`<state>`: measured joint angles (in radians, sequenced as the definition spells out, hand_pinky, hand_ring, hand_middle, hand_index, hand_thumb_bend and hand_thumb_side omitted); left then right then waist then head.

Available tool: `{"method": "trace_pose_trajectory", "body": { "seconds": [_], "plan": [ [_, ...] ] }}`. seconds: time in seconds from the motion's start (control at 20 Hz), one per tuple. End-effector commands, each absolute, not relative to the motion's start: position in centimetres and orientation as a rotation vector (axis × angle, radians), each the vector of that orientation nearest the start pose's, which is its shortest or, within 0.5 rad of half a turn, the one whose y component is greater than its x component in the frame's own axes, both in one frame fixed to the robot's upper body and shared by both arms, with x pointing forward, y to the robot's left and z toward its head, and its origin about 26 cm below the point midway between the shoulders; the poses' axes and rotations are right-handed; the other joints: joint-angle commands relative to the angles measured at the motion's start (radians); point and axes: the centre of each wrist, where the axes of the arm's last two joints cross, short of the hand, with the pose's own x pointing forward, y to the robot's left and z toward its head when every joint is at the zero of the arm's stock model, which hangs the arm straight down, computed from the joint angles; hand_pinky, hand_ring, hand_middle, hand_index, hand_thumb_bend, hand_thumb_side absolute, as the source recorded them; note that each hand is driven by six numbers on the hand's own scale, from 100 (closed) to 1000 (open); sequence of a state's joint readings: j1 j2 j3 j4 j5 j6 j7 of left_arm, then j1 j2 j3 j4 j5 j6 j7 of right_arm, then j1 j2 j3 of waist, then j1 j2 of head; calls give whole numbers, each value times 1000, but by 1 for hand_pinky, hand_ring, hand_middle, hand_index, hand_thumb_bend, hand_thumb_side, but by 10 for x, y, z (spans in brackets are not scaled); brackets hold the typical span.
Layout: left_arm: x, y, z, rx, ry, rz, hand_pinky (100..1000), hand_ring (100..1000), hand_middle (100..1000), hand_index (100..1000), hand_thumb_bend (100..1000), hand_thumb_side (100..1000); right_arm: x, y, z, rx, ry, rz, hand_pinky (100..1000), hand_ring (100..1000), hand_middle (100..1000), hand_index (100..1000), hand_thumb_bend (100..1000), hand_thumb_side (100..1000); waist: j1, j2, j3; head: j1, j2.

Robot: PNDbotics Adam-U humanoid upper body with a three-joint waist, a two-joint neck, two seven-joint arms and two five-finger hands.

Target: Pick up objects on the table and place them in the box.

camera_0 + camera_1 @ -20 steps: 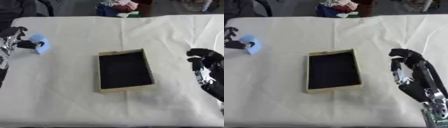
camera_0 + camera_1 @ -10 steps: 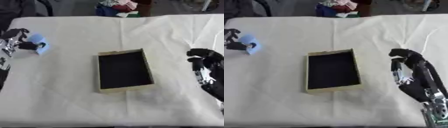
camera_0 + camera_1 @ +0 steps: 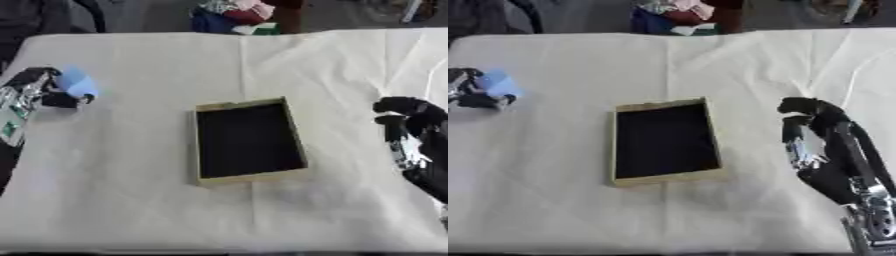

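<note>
Pale blue, soft-looking small object (image 3: pixel 77 82) sits at the far left of the surface, held in the left hand (image 3: pixel 39 89), whose black fingers (image 3: pixel 63 99) curl round its near side. To its right, well apart and about mid-surface, lies the shallow rectangular box (image 3: pixel 249 178) with tan cardboard walls and a black inside; nothing shows in it. On the right side, near the edge, the right hand (image 3: pixel 820 145) hovers with its fingers (image 3: pixel 796 107) curled to the left and holding nothing. A cream cloth covers the surface (image 3: pixel 157 210), with creases running across it. Beyond the far edge lies a heap of coloured fabric (image 3: pixel 234 11).
</note>
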<state>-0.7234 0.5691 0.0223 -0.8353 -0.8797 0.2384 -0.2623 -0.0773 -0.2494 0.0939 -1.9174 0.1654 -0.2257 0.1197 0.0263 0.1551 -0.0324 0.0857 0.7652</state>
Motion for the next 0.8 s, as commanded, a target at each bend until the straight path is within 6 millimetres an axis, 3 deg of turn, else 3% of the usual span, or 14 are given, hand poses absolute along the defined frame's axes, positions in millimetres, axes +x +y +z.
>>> {"method": "trace_pose_trajectory", "body": {
  "seconds": [0.05,0.4,0.45,0.5,0.8],
  "plan": [
    [436,408,140,1086,-942,-864,799,723,676,764,495,525,279,-250,111,-129,-2163,605,729,810,667,794,100,525,0,-14,0,0,5],
    [438,393,178,1169,-1081,-919,799,708,631,729,480,547,280,-251,111,-128,-2160,605,729,811,667,793,100,523,2,-16,2,0,5],
    [438,388,184,1176,-1106,-942,799,704,621,720,582,650,280,-251,111,-128,-2160,605,729,811,668,793,100,523,2,-16,2,0,5],
    [438,382,190,1180,-1133,-969,799,703,620,719,482,550,280,-251,110,-127,-2160,606,729,811,668,793,100,523,2,-17,2,0,5],
    [438,329,220,1134,-1324,-1183,801,703,617,718,480,566,279,-250,110,-121,-2159,609,729,811,668,792,100,522,0,-20,-5,1,5]
  ]
}}
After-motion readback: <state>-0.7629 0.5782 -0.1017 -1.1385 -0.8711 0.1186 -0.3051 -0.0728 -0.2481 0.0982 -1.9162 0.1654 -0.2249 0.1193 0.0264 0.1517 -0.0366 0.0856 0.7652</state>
